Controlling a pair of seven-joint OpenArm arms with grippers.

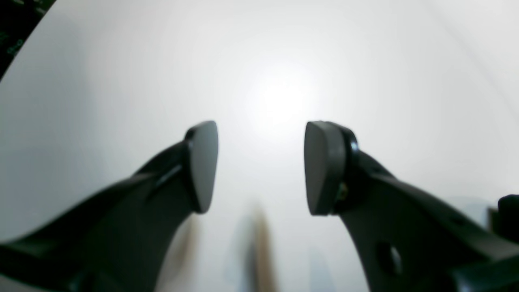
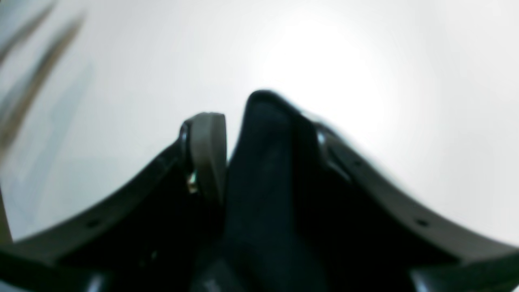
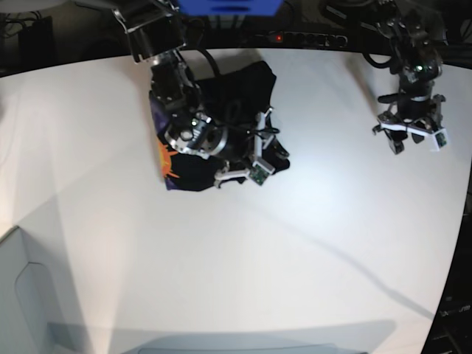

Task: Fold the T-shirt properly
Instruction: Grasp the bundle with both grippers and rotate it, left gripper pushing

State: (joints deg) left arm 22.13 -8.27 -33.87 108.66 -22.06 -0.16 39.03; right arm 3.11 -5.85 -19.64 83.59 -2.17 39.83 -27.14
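The black T-shirt (image 3: pixel 237 92) lies bunched up on the white table (image 3: pixel 295 243) at the back left, with an orange and purple print (image 3: pixel 167 158) showing at its left edge. My right gripper (image 3: pixel 257 151) is raised over the shirt's right side. In the right wrist view it (image 2: pixel 263 138) is part open and empty, with the black cloth (image 2: pixel 263 190) seen beyond and between the fingers. My left gripper (image 3: pixel 417 144) hangs over bare table at the far right, well apart from the shirt. Its pads (image 1: pixel 202 162) stand wide apart, and the left gripper (image 1: pixel 261 166) is open and holds nothing.
A blue box (image 3: pixel 228 6) and a black power strip (image 3: pixel 310 37) sit behind the table's back edge. The table's edge curves down the right side (image 3: pixel 453 251). A grey panel (image 3: pixel 22 295) stands at the lower left.
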